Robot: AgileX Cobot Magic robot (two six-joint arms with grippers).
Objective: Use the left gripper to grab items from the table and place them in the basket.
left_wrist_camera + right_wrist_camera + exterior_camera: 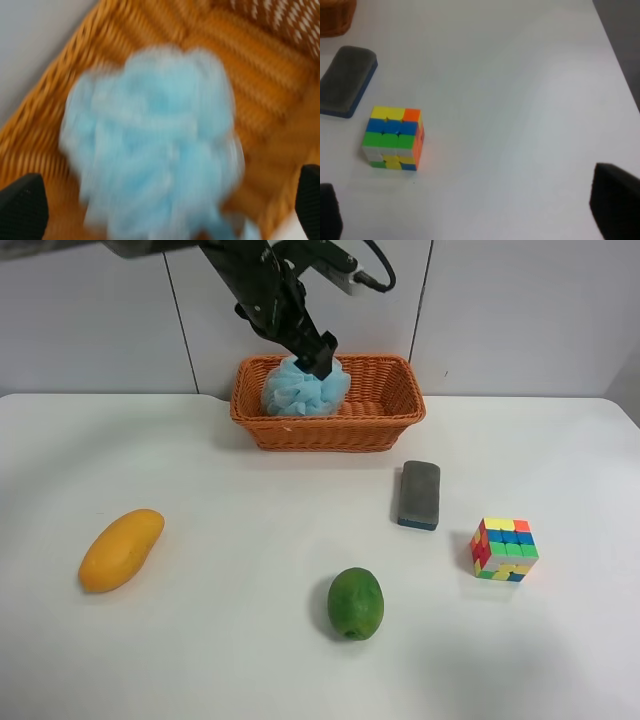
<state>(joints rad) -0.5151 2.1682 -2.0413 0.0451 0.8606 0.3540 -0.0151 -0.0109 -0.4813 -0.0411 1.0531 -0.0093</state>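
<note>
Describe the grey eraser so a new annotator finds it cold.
On the white table, find the wicker basket at the far edge in the exterior high view. Just in front of its right corner in that view lies the eraser, short of the puzzle cube. It's the only flat, dull grey slab, blue-edged; everything else is bright.

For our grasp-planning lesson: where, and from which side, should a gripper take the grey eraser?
Probably from above, closing across the narrow width of the eraser at mid-length: it lies flat on the table, long and low, with both long sides clear and the puzzle cube apart.
</note>
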